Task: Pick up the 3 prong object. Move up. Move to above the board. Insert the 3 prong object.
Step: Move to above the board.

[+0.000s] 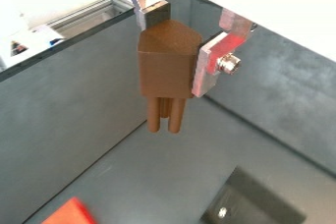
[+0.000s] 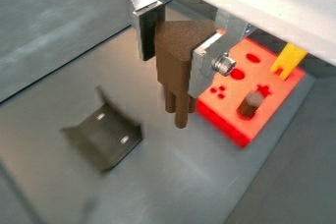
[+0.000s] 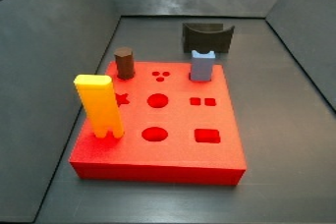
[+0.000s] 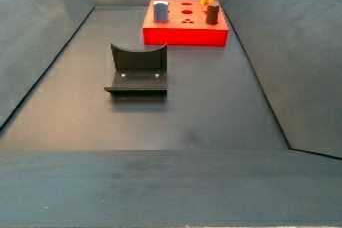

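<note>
My gripper (image 1: 179,43) is shut on the 3 prong object (image 1: 167,69), a chunky brown block. It also shows in a wrist view (image 2: 176,63), with the gripper (image 2: 178,51) around its upper end. The thin prongs hang free, well above the grey floor. The silver fingers (image 2: 206,63) clamp its sides. The red board (image 2: 256,100) with cut-out holes lies beside and below the prongs, not under them. The board also shows in both side views (image 3: 178,155) (image 4: 187,35). Neither the gripper nor the object shows in the side views.
A tall yellow forked block (image 3: 96,105), a stubby dark brown cylinder (image 3: 125,64) and a blue-grey block (image 3: 202,66) stand on the board. The dark fixture (image 4: 136,69) (image 2: 105,135) stands on the floor mid-bin. Grey sloped walls surround the floor.
</note>
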Controlling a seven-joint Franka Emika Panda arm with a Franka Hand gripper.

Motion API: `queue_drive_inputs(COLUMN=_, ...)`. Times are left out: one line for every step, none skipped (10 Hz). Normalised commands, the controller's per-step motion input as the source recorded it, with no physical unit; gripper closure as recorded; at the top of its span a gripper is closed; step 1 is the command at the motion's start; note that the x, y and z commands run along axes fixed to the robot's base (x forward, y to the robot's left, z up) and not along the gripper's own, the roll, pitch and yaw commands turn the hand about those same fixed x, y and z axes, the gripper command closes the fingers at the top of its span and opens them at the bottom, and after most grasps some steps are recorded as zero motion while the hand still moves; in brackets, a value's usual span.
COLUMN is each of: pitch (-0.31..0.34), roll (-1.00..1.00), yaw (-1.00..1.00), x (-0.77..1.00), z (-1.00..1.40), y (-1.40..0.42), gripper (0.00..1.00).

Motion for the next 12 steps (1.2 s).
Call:
queue_drive_inputs(pitch=0.021, roll=-0.01, yaw=0.00, x=0.04, z=0.03, y=-1.00, gripper=1.00)
queue_drive_inputs(pitch=0.022, roll=-0.01, yaw=0.00, x=0.04, z=0.04, y=-1.00, gripper=1.00)
queue_drive_inputs(pitch=0.033, roll=-0.01, yaw=0.00, x=0.04, z=0.04, y=-1.00, gripper=1.00)
queue_drive_inputs(pitch=0.039, roll=-0.01, yaw=0.01, x=0.05, z=0.04, y=-1.00, gripper=1.00)
queue_drive_inputs(pitch=0.053, roll=0.00, yaw=0.01, x=0.06, z=0.04, y=-1.00, gripper=1.00)
queue_drive_inputs(pitch=0.061, roll=-0.01, yaw=0.00, x=0.07, z=0.04, y=-1.00, gripper=1.00)
queue_drive_inputs(pitch=0.075, roll=0.01, yaw=0.01, x=0.09, z=0.04, y=-1.00, gripper=1.00)
queue_drive_inputs(pitch=0.084, roll=0.00, yaw=0.01, x=0.11, z=0.05, y=-1.00, gripper=1.00)
queue_drive_inputs(pitch=0.101, roll=0.01, yaw=0.00, x=0.13, z=0.05, y=-0.87, gripper=1.00)
queue_drive_inputs(pitch=0.106, roll=0.01, yaw=0.01, x=0.12, z=0.05, y=-0.71, gripper=1.00)
queue_drive_inputs(pitch=0.119, roll=0.02, yaw=0.01, x=0.09, z=0.04, y=-0.38, gripper=1.00)
queue_drive_inputs(pitch=0.112, roll=0.03, yaw=0.01, x=0.07, z=0.03, y=-0.19, gripper=1.00)
